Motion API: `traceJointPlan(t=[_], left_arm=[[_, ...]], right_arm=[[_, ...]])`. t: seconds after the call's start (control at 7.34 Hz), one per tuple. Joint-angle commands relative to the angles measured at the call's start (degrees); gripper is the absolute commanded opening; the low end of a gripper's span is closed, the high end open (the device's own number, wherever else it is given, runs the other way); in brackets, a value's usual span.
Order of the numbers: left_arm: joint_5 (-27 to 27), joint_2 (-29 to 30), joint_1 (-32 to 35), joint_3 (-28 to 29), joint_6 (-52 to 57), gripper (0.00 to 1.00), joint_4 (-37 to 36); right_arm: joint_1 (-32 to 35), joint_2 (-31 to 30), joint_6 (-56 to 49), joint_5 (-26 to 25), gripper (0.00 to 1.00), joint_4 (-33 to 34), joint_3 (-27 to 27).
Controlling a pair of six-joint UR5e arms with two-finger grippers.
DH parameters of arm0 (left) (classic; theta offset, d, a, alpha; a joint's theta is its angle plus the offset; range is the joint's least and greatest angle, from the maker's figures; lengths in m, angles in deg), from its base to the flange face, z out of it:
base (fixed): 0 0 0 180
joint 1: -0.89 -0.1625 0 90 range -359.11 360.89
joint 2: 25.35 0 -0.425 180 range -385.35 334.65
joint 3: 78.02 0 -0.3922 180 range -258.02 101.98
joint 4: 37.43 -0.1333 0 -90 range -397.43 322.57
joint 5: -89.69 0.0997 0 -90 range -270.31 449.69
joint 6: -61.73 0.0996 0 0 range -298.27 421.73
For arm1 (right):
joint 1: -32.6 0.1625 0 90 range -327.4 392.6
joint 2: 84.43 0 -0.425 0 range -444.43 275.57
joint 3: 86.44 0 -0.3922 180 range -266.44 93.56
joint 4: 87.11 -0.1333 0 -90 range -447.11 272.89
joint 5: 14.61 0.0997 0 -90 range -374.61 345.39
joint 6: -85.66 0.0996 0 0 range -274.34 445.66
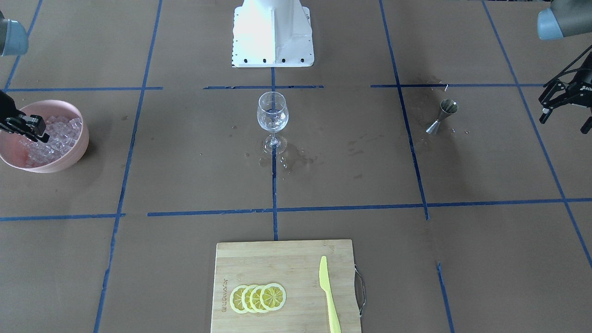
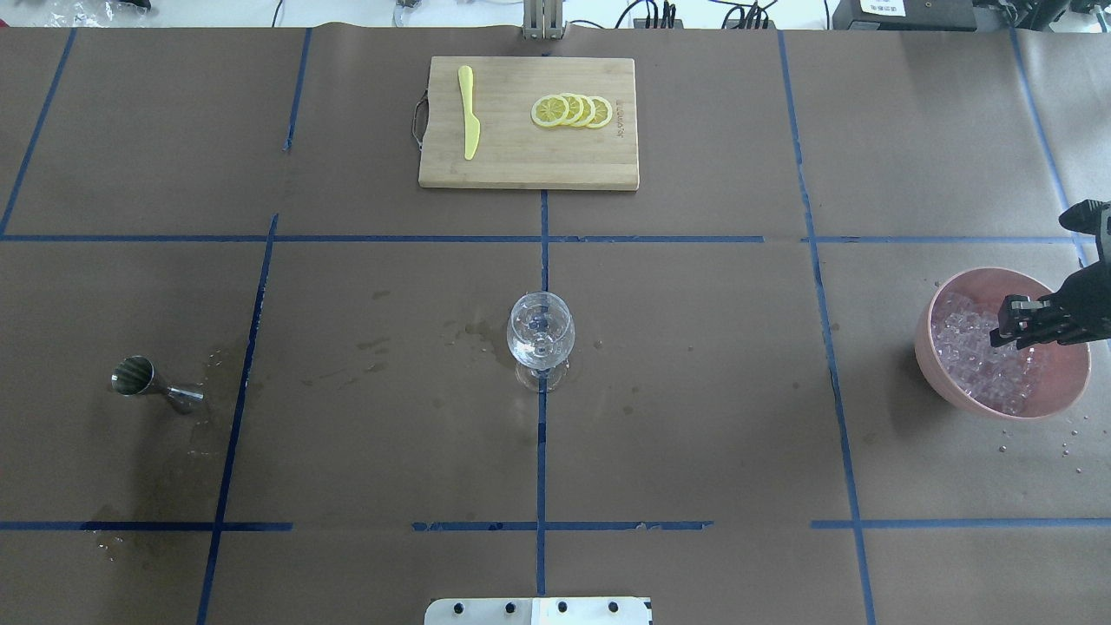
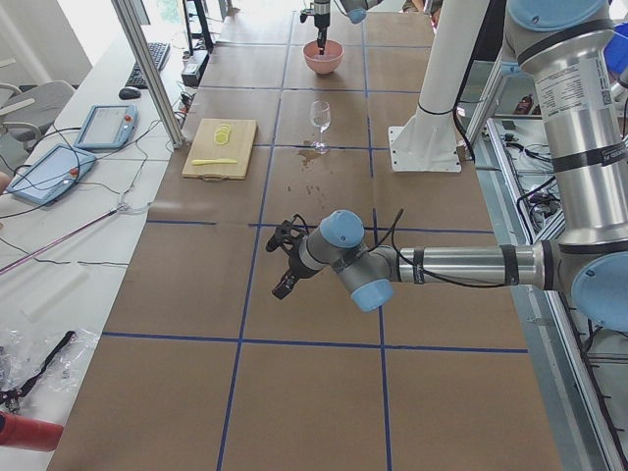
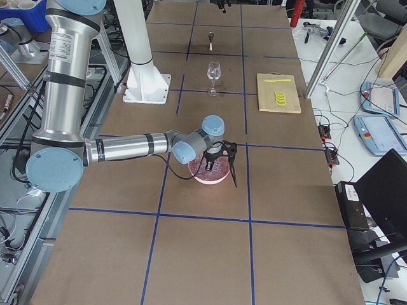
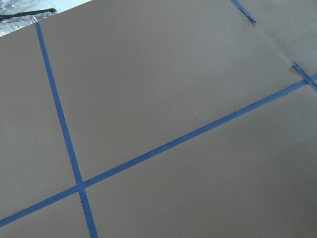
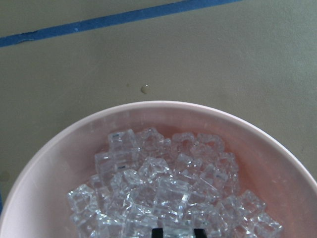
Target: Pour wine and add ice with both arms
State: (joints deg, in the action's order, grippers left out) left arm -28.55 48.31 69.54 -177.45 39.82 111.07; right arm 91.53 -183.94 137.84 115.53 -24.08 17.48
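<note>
R gripper (image 2: 1009, 323) is down in the pink bowl (image 2: 950, 386), out at 3 o'clock in the overhead view. Jaws are pulled in narrow, tips sunk into the ice (image 6: 158, 193). Its wrist cam shows a cube sitting between the two black tips, so it's clamped on ice. The heap fills most of the bowl, and a few small droplets or bits dot the paper (image 2: 694, 391) at the bowl's 5 o'clock.

L gripper (image 1: 564, 121) hangs at the 3 o'clock edge of the front-facing view, jaws spread wide, above the paper. Its wrist cam sees mostly brown paper & blue tape (image 5: 148, 151).

Wine glass (image 2: 540, 334) stands upright dead centre on a tape line, w/ the wine (image 1: 272, 126) a small clear pool low in its bowl. Wet patches (image 1: 296, 159) lie round its foot.

Jigger (image 2: 156, 386) sits at 9 o'clock overhead, well apart from the glass, damp paper beside it. Cutting board (image 2: 521, 161) is at 12 o'clock w/ four overlapping lemon slices (image 2: 573, 110) and a yellow knife (image 2: 469, 121), apart from each other. White pedestal (image 1: 273, 32) is at 6 o'clock overhead.
</note>
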Motion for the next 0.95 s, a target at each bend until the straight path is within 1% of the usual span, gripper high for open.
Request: traceJointPlan(t=[0.0, 0.14, 0.27, 0.41, 0.54, 0.68, 0.82], left_arm=[[-0.1, 0.1, 0.0, -0.1, -0.1, 1.0, 0.0], [-0.1, 0.1, 0.1, -0.1, -0.1, 1.0, 0.1], [-0.1, 0.1, 0.1, -0.1, -0.1, 1.0, 0.1], [-0.2, 0.2, 0.0, -0.1, -0.1, 1.0, 0.1], [-0.1, 0.2, 0.0, 0.1, -0.3, 1.0, 1.1], [-0.1, 0.3, 0.0, 0.1, -1.7, 1.0, 1.3], [-0.2, 0.4, 0.0, 0.1, -2.3, 1.0, 1.4]], right_arm=[[5.0, -0.4, -0.1, 2.8, 0.0, 0.9, 5.4], [10.1, 0.5, 0.0, 6.6, 0.0, 1.0, 8.7], [10.8, 1.9, 0.9, 7.1, 0.0, 1.0, 11.5], [10.8, 6.8, 9.2, 7.3, 0.0, 1.0, 12.3], [8.1, 13.4, 20.7, 7.8, 0.0, 0.9, 12.4], [4.8, 19.2, 30.5, 7.2, 0.0, 0.9, 12.6], [1.6, 24.1, 37.9, 6.5, 0.0, 1.0, 12.5]])
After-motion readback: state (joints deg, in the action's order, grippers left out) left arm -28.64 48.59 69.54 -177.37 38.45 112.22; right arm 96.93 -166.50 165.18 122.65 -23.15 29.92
